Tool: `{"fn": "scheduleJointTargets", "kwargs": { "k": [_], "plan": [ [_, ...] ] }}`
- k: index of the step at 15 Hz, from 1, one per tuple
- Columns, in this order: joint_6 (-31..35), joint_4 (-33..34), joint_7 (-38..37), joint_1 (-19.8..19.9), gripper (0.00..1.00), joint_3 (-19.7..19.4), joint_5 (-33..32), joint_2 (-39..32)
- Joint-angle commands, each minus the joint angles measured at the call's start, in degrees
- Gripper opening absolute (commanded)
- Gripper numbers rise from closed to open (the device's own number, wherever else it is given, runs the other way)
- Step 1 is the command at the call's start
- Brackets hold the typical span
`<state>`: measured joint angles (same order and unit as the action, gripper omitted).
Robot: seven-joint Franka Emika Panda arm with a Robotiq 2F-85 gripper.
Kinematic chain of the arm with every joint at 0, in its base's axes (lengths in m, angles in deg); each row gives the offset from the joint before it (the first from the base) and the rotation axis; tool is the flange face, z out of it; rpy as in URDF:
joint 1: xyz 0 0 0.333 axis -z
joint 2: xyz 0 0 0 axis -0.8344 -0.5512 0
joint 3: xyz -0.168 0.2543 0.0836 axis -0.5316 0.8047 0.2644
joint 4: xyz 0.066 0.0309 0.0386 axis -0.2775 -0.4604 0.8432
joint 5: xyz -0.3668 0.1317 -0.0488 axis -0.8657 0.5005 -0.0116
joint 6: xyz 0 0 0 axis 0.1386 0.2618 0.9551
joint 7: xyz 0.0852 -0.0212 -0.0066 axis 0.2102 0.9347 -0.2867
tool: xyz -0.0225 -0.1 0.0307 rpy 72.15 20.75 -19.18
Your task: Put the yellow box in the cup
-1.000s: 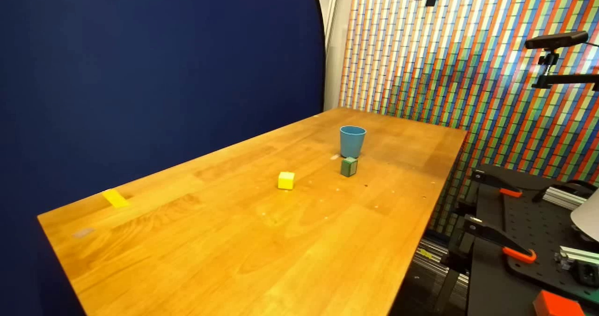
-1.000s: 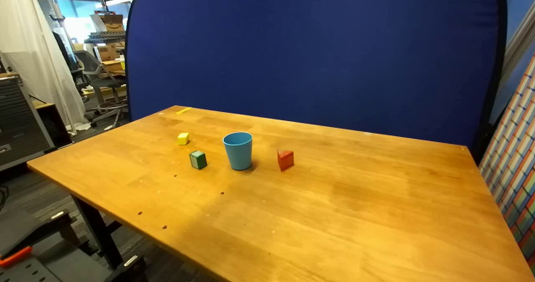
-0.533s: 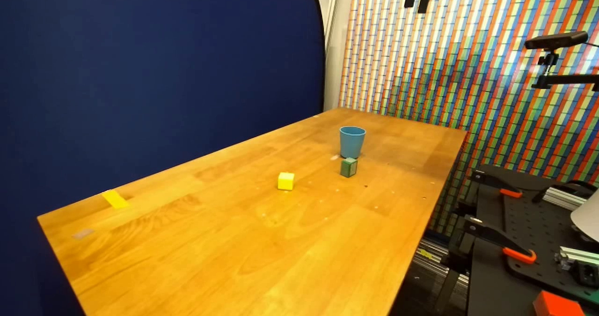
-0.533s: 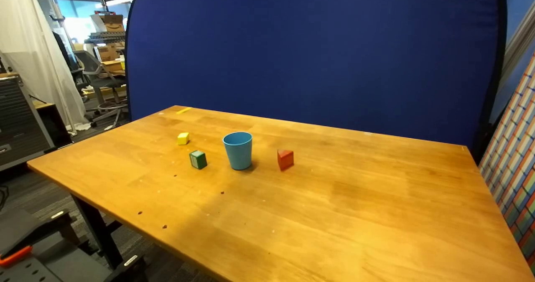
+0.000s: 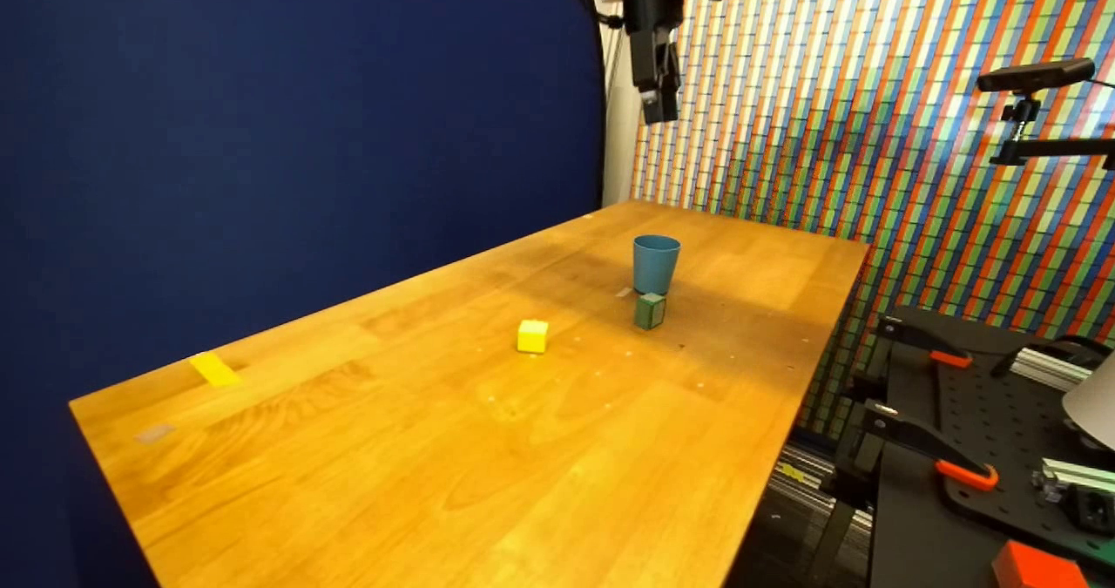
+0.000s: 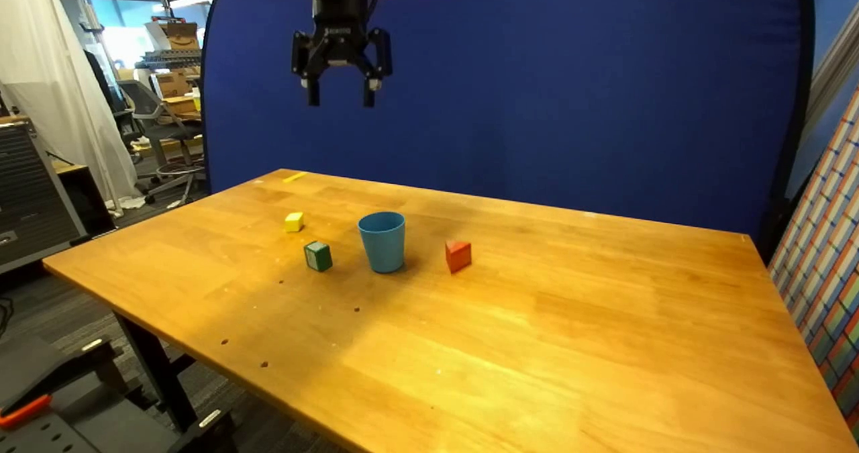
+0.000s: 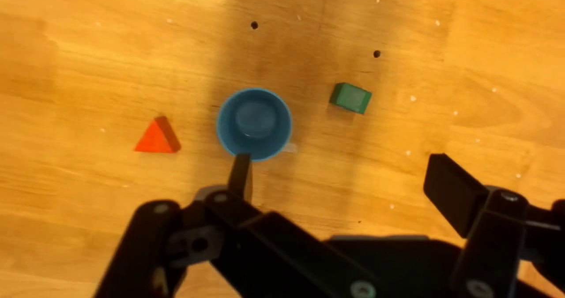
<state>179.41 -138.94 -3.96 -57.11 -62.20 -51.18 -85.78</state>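
Note:
The yellow box, a tiny bright cube, sits on the wooden table in both exterior views [image 5: 532, 336] [image 6: 294, 222]. It is out of the wrist view. The teal-blue cup [image 6: 384, 243] stands upright on the table; it also shows in an exterior view [image 5: 656, 267] and in the wrist view [image 7: 256, 120], where its inside looks empty. My gripper [image 6: 341, 105] hangs high above the table, its fingers wide apart with nothing between them. In the wrist view the gripper [image 7: 342, 165] spans bare wood, and one fingertip overlaps the cup's rim from above, well clear of it.
A green block [image 6: 318, 256] stands between the yellow box and the cup. A red triangular block [image 6: 458, 256] lies on the cup's far side from the green block, also in the wrist view [image 7: 155, 138]. A flat yellow strip [image 5: 215, 368] lies near a table corner.
The gripper has come down and into full view in both exterior views, moving left in one of them. Its shadow now falls around the cup and green block. The objects have not moved.

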Motion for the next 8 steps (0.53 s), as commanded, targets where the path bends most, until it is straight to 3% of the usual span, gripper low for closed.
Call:
{"fn": "scheduleJointTargets", "kwargs": {
  "k": [1,5,8],
  "plan": [
    [-2.35,9.36,2.07,-3.07,1.0,4.53,-1.83,-11.53],
    [-0.91,17.05,0.88,-8.05,1.0,8.5,-3.7,-23.61],
    [-1.03,25.41,-0.68,-12.34,1.0,9.29,-6.08,-33.46]
  ]
}}
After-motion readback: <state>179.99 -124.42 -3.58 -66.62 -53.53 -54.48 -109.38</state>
